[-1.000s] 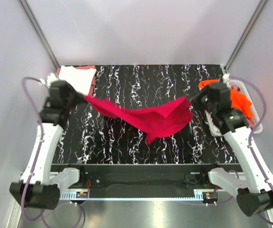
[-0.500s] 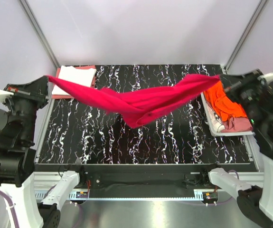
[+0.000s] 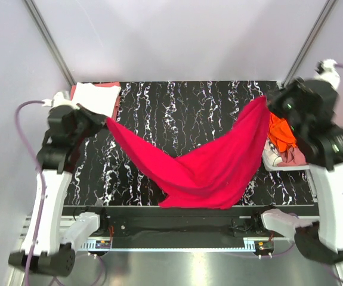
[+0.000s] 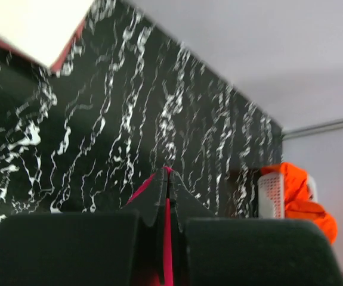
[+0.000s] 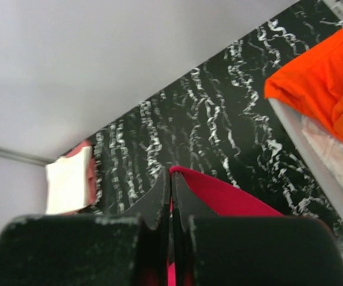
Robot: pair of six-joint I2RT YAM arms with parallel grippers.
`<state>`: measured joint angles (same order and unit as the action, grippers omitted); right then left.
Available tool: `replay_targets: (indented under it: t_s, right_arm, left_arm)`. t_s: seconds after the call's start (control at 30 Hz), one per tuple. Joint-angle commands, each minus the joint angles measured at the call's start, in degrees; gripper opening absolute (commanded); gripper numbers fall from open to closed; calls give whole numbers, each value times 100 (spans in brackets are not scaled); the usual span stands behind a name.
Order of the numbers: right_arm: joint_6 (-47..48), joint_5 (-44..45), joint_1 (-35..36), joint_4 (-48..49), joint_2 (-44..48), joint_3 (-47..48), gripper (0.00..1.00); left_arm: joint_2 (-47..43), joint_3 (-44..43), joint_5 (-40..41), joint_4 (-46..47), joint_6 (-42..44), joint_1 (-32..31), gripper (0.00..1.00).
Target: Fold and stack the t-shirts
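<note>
A crimson-red t-shirt (image 3: 204, 170) hangs between my two arms above the black marbled table (image 3: 171, 104); its lower hem sags to the table's near edge. My left gripper (image 3: 104, 121) is shut on its left corner, where red cloth (image 4: 168, 238) shows between the jaws (image 4: 169, 179). My right gripper (image 3: 268, 101) is shut on the right corner, with red cloth (image 5: 231, 196) beside the closed fingertips (image 5: 171, 176). A folded white t-shirt (image 3: 96, 95) lies on a salmon-pink one (image 3: 115, 100) at the far left corner. An orange t-shirt (image 3: 281, 134) fills the basket.
A white perforated basket (image 3: 272, 158) stands at the table's right edge, holding orange and pinkish cloth. Grey walls and two slanted metal posts (image 3: 49, 39) enclose the table. The folded stack (image 5: 70, 182) shows far left in the right wrist view.
Both arms swung back in toward the table. The red t-shirt, stretched taut and high half a second ago, now sags in a deep V toward the near edge.
</note>
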<state>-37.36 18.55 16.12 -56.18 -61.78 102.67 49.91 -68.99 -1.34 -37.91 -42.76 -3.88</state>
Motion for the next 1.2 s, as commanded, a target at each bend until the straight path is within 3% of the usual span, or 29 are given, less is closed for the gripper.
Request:
replay_targets:
  t_s: [0.0,0.2,0.27,0.3,0.37,0.43,0.5,0.53,0.57,0.67,0.77,0.93,1.07,1.17]
  right_arm:
    - [554,605,-12,907,-790,601,0]
    - [1336,484,-100,934,-2258,2639,0]
    - [1495,178,-83,794,-2488,3133,0]
    - [1530,37,-83,715,-2523,3206,0]
    - [1513,-211,-91,425,-2419,3067,0]
    - [1320,-544,-91,91,-2042,2699,0]
    - [1223,-1219,-91,11,-1620,1655,0]
    - [1101,-1483,-91,37,-1113,1198,0]
    - [1021,-2034,-100,81,-839,210,0]
    - [837,-2713,-91,134,111,-1479,0]
    - [503,-2979,-91,-6,833,-2721,0]
    - [-138,-2849,-91,-384,1667,-3911,0]
    - [-341,-2848,-91,-411,2064,-4369,0]
    - [-412,-2638,-83,-490,2301,-4431,0]
  left_arm:
    - [509,27,-839,1363,-196,45,0]
    - [1012,-203,-1359,2613,-443,72,0]
    - [890,94,-1360,2273,-365,72,0]
    - [671,262,-1229,1557,-286,72,0]
    - [276,703,-519,903,-128,72,1]
    - [-488,1561,-79,488,-109,72,23]
    - [-1094,2160,117,137,-214,80,41]
    - [-1219,2223,291,-30,-215,72,57]
    - [-1316,2258,371,-137,-171,72,61]
    - [-1257,2040,337,-164,162,63,64]
    - [-528,1776,-248,178,435,72,64]
    - [1299,1390,-1271,1224,611,-270,63]
    - [2986,48,-825,1190,1059,-1174,63]
    - [4305,-648,-823,1119,1060,-1229,60]
